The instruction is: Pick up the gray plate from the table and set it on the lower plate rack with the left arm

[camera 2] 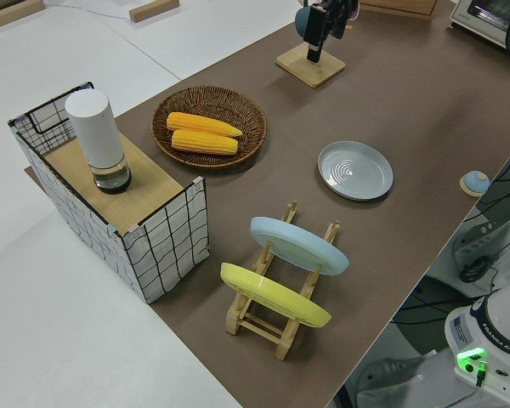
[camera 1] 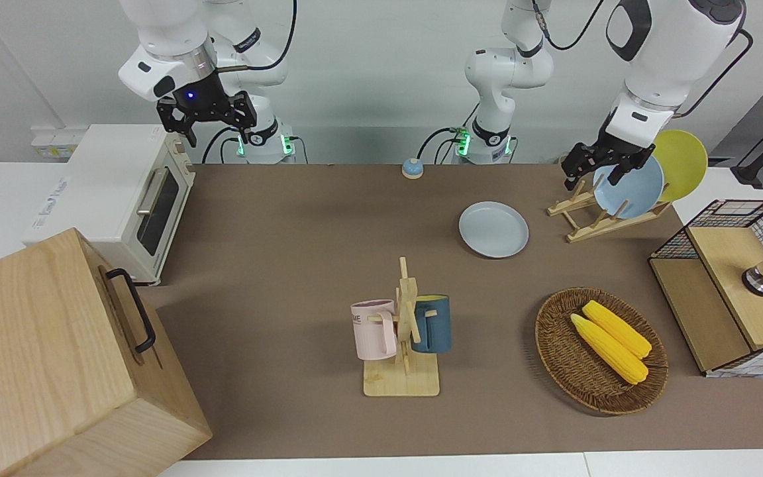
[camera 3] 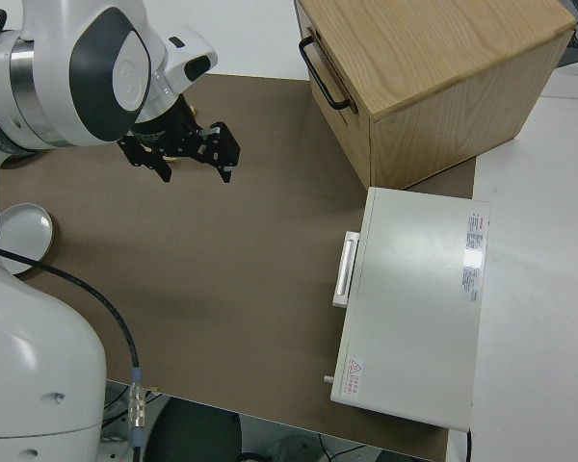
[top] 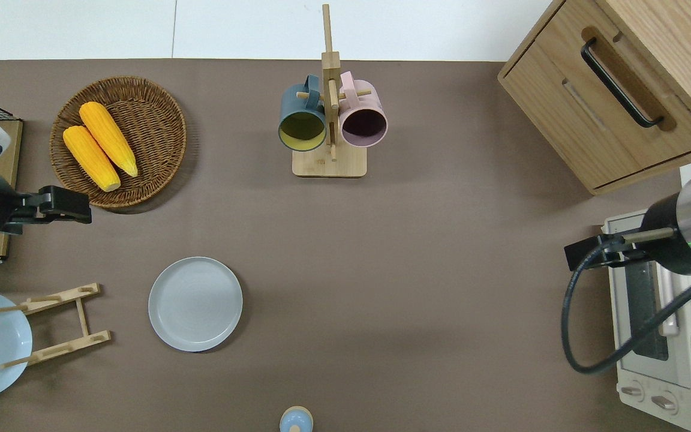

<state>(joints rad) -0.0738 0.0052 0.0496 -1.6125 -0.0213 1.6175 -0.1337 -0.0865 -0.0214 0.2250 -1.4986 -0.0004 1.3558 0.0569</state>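
The gray plate (camera 1: 493, 229) lies flat on the brown table (camera 1: 302, 265), beside the lower plate rack (camera 1: 579, 225), toward the right arm's end from it. It also shows in the overhead view (top: 195, 303) and the left side view (camera 2: 355, 170). The rack (top: 35, 306) holds a sky-blue plate (camera 1: 630, 189) and a yellow plate (camera 1: 683, 162). My left gripper (camera 1: 599, 173) is open and empty, up in the air. In the overhead view it (top: 69, 207) is over the table between the corn basket and the rack. My right arm is parked, its gripper (camera 1: 206, 119) open.
A wicker basket (camera 1: 557, 344) with two corn cobs lies farther from the robots than the rack. A mug stand (camera 1: 403, 371) holds a pink and a blue mug. A wire box (camera 1: 719, 331), a toaster oven (camera 1: 123, 199), a wooden cabinet (camera 1: 50, 358) and a small blue bell (camera 1: 412, 168) are also there.
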